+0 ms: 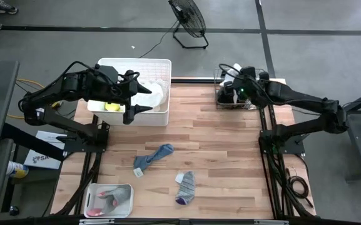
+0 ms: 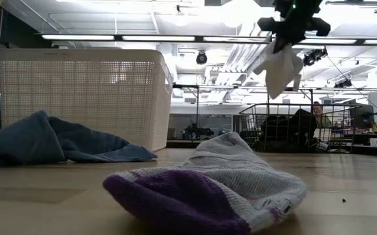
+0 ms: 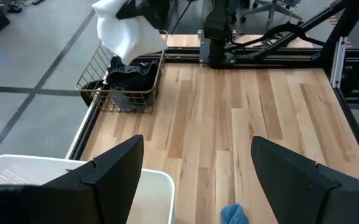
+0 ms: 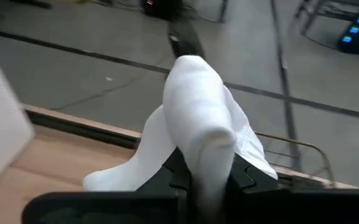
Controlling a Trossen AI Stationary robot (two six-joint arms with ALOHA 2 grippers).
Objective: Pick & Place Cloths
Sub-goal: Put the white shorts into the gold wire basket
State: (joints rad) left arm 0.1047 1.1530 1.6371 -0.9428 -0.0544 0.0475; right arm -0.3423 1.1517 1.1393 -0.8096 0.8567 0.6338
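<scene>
My right gripper (image 2: 291,29) hangs above the wire basket (image 2: 286,127) at the table's far right and is shut on a white cloth (image 2: 279,65). Dark garments (image 3: 129,78) lie in that basket. My left gripper (image 1: 137,100) is open and holds nothing, above the near right part of the big white bin (image 1: 161,64), which holds a white cloth (image 1: 153,92) and a neon yellow one (image 1: 111,106). A blue cloth (image 1: 155,156) and a grey sock with a purple toe (image 1: 185,186) lie flat on the table's middle. My right gripper pinches the white cloth between its two fingers (image 4: 173,177), with a bunched fold (image 4: 201,134) rising from between them. The cloth (image 2: 278,75) is lifted clear and hangs slack below the gripper, above the wire basket.
A small white bin (image 1: 125,187) with a grey-pink cloth (image 1: 108,200) stands at the table's near left corner. Both arm stands (image 1: 280,140) rise at the table's sides. Bare wood lies between the big bin and the wire basket (image 1: 233,99).
</scene>
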